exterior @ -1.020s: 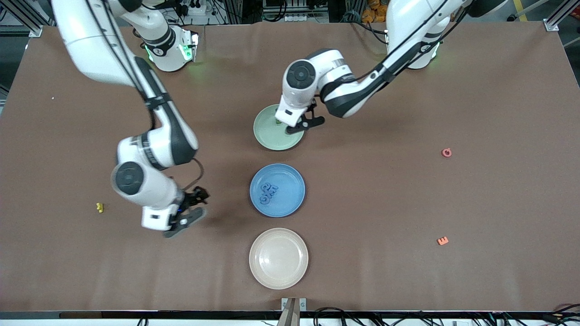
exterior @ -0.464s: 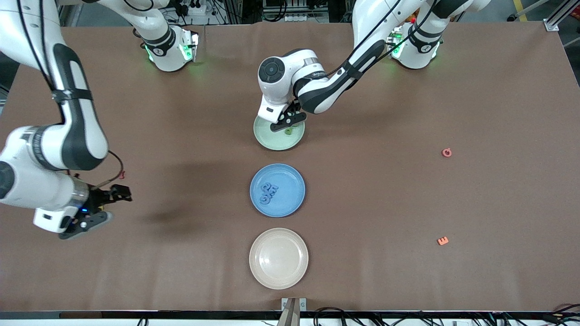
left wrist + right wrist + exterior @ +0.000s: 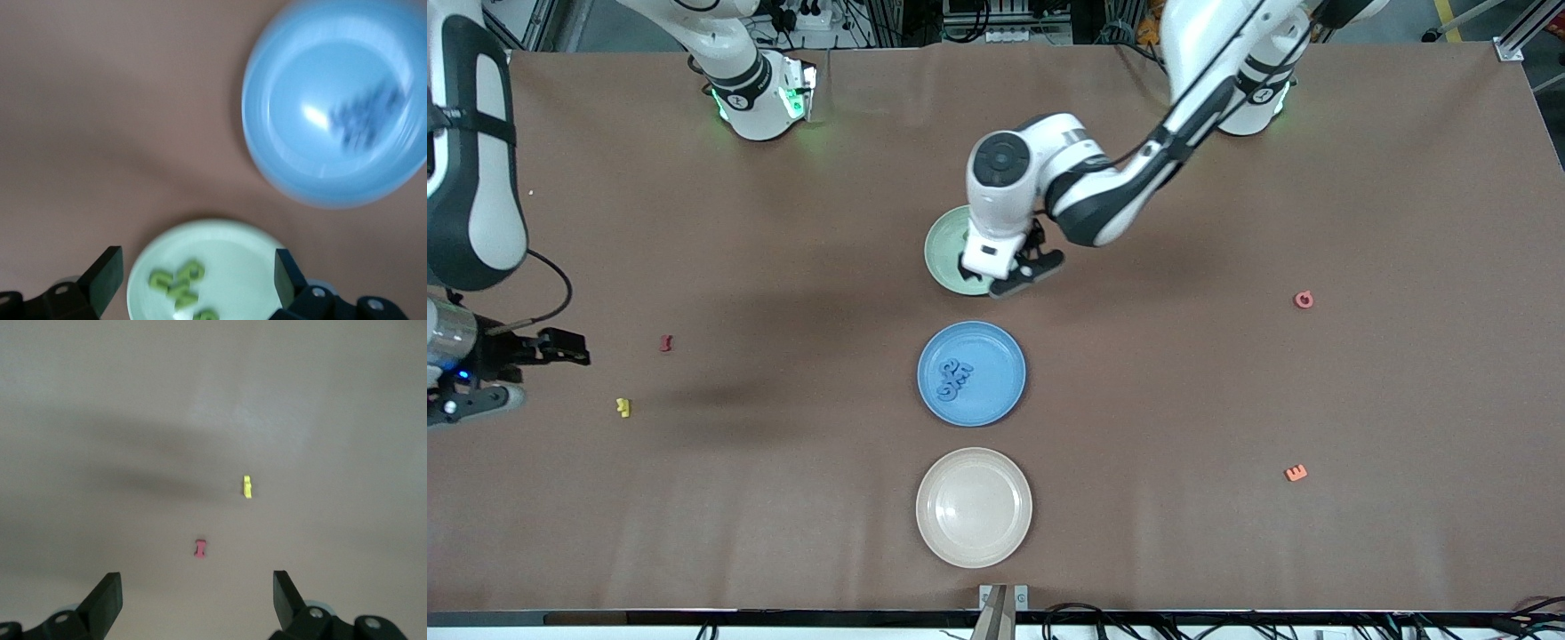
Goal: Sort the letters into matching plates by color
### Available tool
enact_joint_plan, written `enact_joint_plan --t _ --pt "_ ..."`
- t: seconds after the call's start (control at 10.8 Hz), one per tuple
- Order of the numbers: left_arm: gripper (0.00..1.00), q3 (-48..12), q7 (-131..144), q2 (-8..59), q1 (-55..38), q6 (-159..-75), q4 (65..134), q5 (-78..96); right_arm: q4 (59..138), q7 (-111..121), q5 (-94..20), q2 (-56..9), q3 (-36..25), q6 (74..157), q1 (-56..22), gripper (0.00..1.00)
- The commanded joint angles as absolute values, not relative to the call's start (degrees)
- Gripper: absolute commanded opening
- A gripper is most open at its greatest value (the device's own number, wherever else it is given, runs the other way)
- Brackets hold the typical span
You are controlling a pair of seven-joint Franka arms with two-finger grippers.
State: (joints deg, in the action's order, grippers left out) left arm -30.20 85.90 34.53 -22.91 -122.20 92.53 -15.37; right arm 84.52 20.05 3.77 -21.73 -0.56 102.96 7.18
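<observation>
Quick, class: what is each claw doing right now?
Left claw: open, empty, over the green plate.
Right claw: open, empty, at the right arm's end of the table.

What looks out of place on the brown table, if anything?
Nothing is spilled or damaged. Four small loose letters lie on the bare table outside any plate: red and yellow toward the right arm's end, pink and orange toward the left arm's end.

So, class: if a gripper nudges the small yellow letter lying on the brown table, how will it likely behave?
The small yellow letter looks tiny and chunky, so it is probably light and would slide across the brown table, not roll. It lies flat, so tipping seems unlikely. Its blocky shape suggests it is stiff, not floppy.
</observation>
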Motion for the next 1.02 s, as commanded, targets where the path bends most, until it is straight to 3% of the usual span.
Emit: enact_joint_plan --t 0.0,0.46,0.74,0.93 --pt "1.0 -30.41 79.57 28.58 -13.74 -120.76 92.9 -15.47 84.99 8.73 6.68 -15.49 0.53 99.07 6.68 1.0" --pt "1.0 -30.67 62.71 24.88 -4.32 -114.27 92.99 -14.77 73.23 0.92 6.07 -11.08 0.44 82.47 3.61 1.0" --pt "1.0 -30.59 51.64 22.26 -0.97 -114.08 94.12 -11.63 72.77 -7.73 5.36 -9.67 0.53 82.35 0.62 1.0" --pt "1.0 -25.25 38.12 17.34 -1.31 -112.94 99.02 -7.67 74.87 -7.65 4.49 -9.84 0.35 85.93 1.05 1.0"
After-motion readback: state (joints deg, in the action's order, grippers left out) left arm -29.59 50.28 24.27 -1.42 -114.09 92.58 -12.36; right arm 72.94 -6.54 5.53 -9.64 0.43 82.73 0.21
